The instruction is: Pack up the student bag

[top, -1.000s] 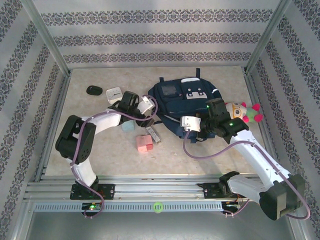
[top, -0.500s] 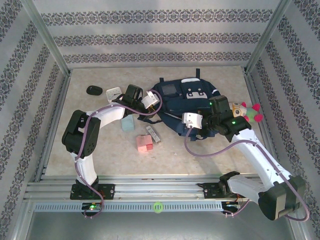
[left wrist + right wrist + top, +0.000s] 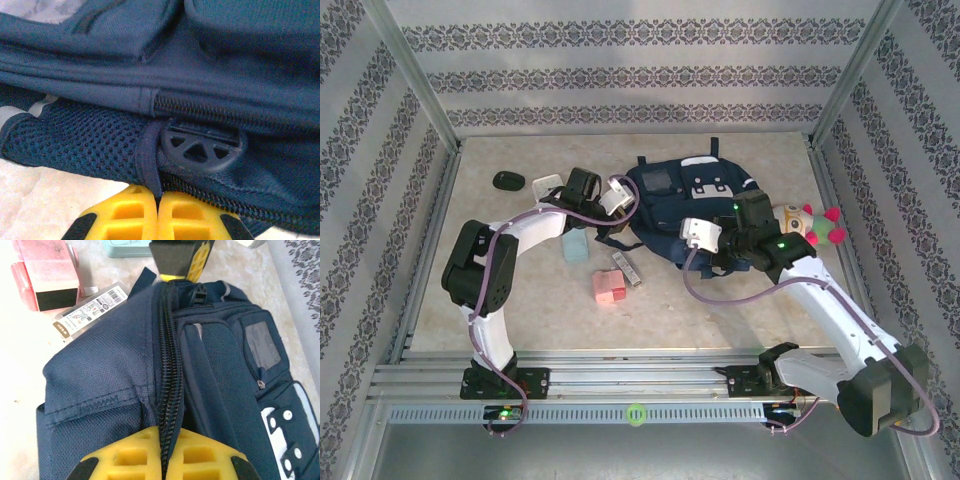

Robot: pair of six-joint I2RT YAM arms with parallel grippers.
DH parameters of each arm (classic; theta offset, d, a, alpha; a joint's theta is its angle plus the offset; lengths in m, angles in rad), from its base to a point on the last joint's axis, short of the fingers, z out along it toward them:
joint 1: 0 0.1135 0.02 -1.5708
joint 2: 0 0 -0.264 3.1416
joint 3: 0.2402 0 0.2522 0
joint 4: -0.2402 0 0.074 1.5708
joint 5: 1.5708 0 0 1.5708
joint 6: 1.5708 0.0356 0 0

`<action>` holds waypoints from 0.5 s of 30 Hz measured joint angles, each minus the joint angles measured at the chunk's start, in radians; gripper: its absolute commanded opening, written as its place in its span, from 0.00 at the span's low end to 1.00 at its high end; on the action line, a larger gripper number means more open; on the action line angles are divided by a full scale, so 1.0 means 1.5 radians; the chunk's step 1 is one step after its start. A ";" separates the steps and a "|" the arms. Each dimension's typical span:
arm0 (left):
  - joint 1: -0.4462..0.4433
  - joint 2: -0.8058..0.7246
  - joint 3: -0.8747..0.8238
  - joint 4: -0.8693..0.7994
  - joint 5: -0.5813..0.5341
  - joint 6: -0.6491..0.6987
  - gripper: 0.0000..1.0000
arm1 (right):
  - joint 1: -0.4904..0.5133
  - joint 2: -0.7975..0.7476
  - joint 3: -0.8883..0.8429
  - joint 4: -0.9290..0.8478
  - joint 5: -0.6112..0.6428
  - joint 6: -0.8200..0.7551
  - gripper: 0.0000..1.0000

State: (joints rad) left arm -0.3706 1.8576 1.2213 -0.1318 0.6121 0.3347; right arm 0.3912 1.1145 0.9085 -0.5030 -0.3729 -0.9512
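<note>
Student bag (image 3: pixel 670 200) lies at the back middle of the surface (image 3: pixel 550 310), front pockets up, with a plush toy (image 3: pixel 810 222) just beside its right edge and a pink block (image 3: pixel 610 287) near its left. The left claw (image 3: pixel 158 210) is clenched on a fabric loop (image 3: pixel 147 155) at the zipper's end. The right claw (image 3: pixel 161 450) is pinched shut over the zipper (image 3: pixel 167 365) line at the bag's near end. The zipper looks open, so opening the main compartment wider is likely the step in hand. Next, one claw should anchor the fabric while the other draws the seam wider open, keeping it taut.
</note>
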 measured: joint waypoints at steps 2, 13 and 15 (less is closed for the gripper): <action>0.003 -0.009 -0.001 0.000 0.007 -0.027 0.08 | 0.009 0.016 -0.011 0.015 0.009 0.011 0.00; 0.004 -0.027 -0.027 0.006 -0.007 -0.148 0.15 | 0.016 0.028 -0.055 0.075 0.017 0.079 0.00; 0.004 -0.030 -0.053 0.011 -0.013 -0.171 0.18 | 0.016 0.028 -0.055 0.081 0.019 0.079 0.00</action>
State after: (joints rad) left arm -0.3653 1.8126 1.1412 -0.1146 0.5919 0.0784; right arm 0.4152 1.1561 0.8265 -0.3817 -0.3443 -0.8322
